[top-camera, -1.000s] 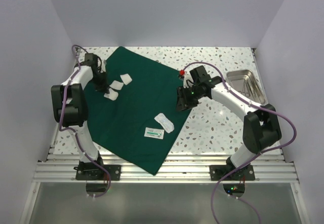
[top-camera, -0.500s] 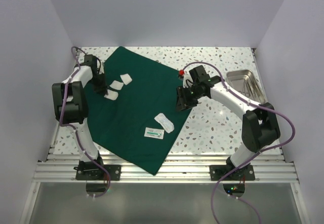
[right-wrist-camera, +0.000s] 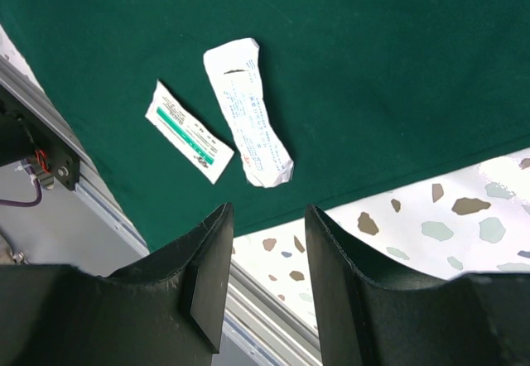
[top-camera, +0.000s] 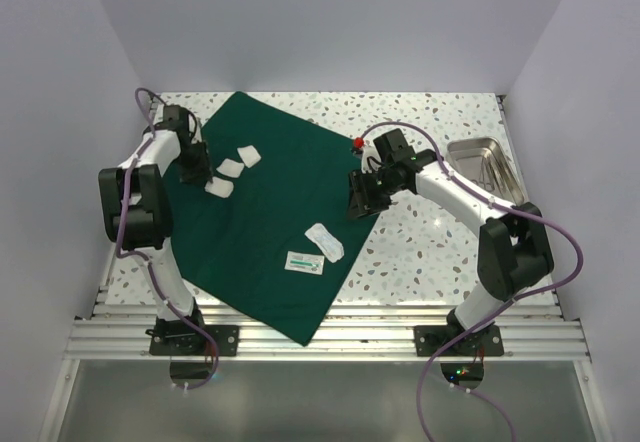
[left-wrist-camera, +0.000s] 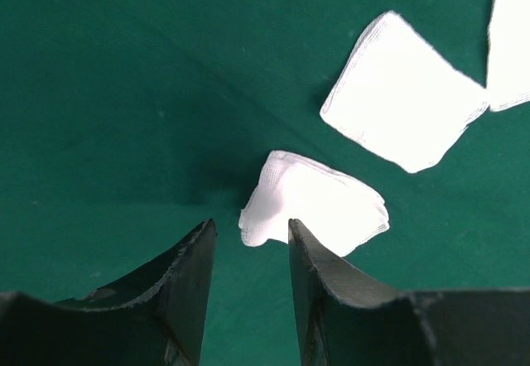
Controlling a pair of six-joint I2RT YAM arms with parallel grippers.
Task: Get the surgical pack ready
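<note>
**Drape open and loaded, nothing folded yet**

Your surgical pack (top-camera: 270,212) lay spread flat as a broad green sheet on the speckled table (top-camera: 430,242), one corner hanging over the near edge. I judged you were at the stage of laying supplies on it. Three gauze pads sat near its left side: a rumpled gauze pad (left-wrist-camera: 319,209), a flat gauze pad (left-wrist-camera: 403,116) and a third beyond. A long white packet (right-wrist-camera: 247,109) and a green-printed packet (right-wrist-camera: 189,132) lay toward the near right edge. The steel tray (top-camera: 470,148) stood well apart at the right.

Your next move probably called for closing your left gripper on the rumpled gauze pad.

Your left gripper (left-wrist-camera: 248,227) hovered with jaws partly spread and empty, the rumpled pad just ahead of its tips. Your right gripper (right-wrist-camera: 267,210) hung over the drape's right edge, jaws likewise parted, gripping nothing.
</note>
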